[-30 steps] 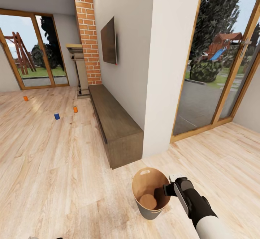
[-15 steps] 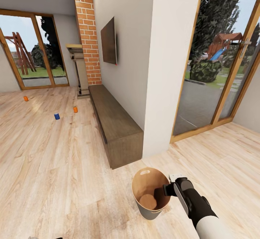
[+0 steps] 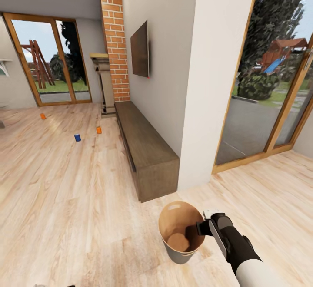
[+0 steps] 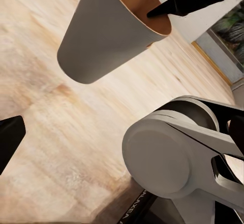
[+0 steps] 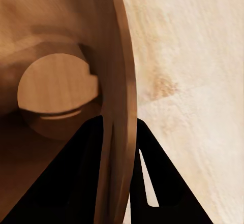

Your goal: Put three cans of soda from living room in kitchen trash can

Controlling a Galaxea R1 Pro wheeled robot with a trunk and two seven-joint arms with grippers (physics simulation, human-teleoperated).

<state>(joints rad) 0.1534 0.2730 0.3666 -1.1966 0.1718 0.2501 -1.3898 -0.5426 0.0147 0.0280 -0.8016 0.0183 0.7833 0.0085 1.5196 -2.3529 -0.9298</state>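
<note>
Three small cylindrical cans (image 3: 77, 137) on plank floor (image 3: 65, 200).

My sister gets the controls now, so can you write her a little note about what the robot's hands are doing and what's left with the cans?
Right hand: shut on the rim of the trash can, one finger inside, one outside, carrying it above the floor.
Left hand: one dark fingertip shows in the left wrist view; open or shut cannot be told.
Cans: all three stand on the living room floor far ahead, two orange cans and one blue can.
Done: bucket picked up; nothing is in it.
Left: drive to the cans, put each one in.
</note>
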